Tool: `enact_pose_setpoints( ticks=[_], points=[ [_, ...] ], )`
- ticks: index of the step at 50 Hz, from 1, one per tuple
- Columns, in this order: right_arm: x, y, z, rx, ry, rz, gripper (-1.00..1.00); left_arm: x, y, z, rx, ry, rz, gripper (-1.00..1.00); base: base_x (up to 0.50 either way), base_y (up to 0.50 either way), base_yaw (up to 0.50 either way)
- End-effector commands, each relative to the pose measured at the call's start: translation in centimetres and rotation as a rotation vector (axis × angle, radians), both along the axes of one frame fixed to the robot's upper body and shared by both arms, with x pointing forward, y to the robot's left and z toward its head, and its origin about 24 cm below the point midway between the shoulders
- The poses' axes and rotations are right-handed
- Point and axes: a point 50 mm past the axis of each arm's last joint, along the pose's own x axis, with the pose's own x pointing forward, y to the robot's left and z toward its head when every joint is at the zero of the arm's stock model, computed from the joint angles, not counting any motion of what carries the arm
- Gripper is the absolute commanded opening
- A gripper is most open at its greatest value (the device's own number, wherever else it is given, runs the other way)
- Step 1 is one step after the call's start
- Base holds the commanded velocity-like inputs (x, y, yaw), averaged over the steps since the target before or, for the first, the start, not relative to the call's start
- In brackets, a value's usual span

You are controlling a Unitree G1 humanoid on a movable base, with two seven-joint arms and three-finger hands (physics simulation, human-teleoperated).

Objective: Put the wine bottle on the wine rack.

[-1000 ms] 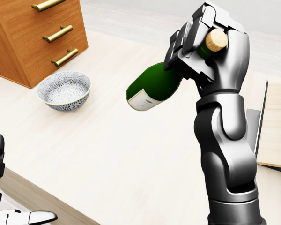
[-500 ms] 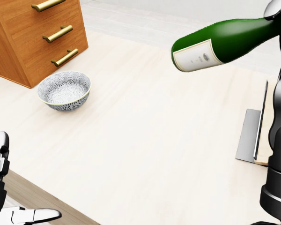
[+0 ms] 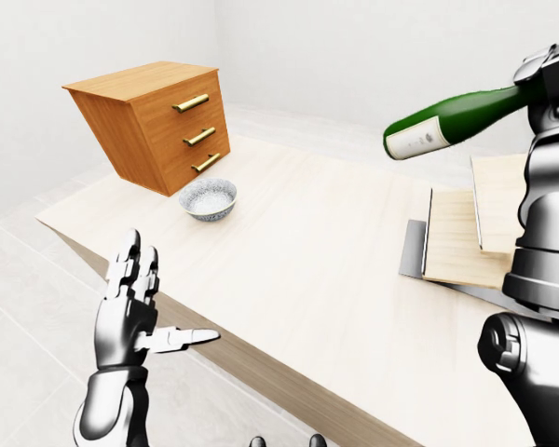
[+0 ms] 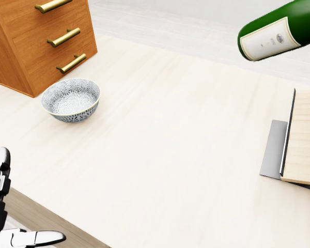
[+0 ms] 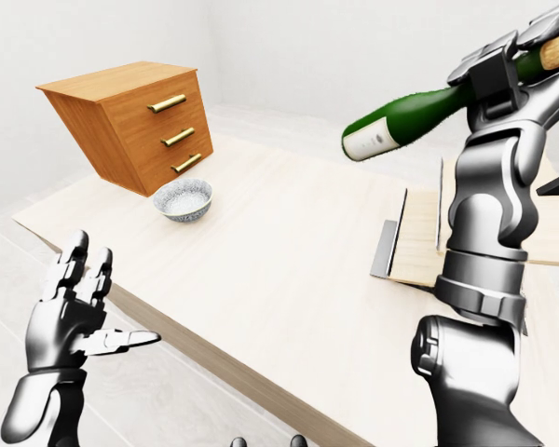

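White-labelled wine bottle (image 5: 405, 116), text illegible

Right arm raised with a closed grip; left hand open and idle.

The right hand (image 5: 517, 58) stands high above the bench (image 5: 289, 251), fingers wrapped round the neck of the wine bottle (image 5: 405, 116), forearm upright. The left hand (image 3: 135, 312) hovers beside the bench's near edge, fingers spread, holding nothing.
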Motion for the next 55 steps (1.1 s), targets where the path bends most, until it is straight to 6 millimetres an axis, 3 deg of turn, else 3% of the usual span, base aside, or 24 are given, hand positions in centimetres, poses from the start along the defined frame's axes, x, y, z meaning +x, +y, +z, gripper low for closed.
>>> enact_pose_setpoints(
  ticks=[1, 12, 21, 42, 55],
  points=[
    [-0.7, -4.8, 3.6, -0.050, -0.006, -0.113, -1.00, -0.2, 0.2, 0.1, -0.016, -0.010, 0.002, 1.00, 0.00, 0.00, 0.00],
    [-1.4, -7.9, 5.6, -0.148, 0.021, -0.164, -1.00, -0.4, 0.8, 1.5, -0.002, -0.071, 0.033, 1.00, 0.00, 0.00, 0.00],
    [-2.4, -10.6, 5.7, -0.146, 0.058, -0.201, -1.00, -0.3, 1.1, 1.6, 0.002, -0.078, 0.045, 1.00, 0.00, 0.00, 0.00],
    [-5.0, -14.6, 4.0, -0.053, 0.070, -0.239, -1.00, 0.5, 0.9, 2.1, 0.009, -0.102, 0.050, 1.00, 0.00, 0.00, 0.00],
    [-5.9, -16.0, 2.8, 0.000, 0.085, -0.255, -1.00, 0.6, 0.4, 2.8, 0.027, -0.128, 0.042, 1.00, 0.00, 0.00, 0.00]
  ],
)
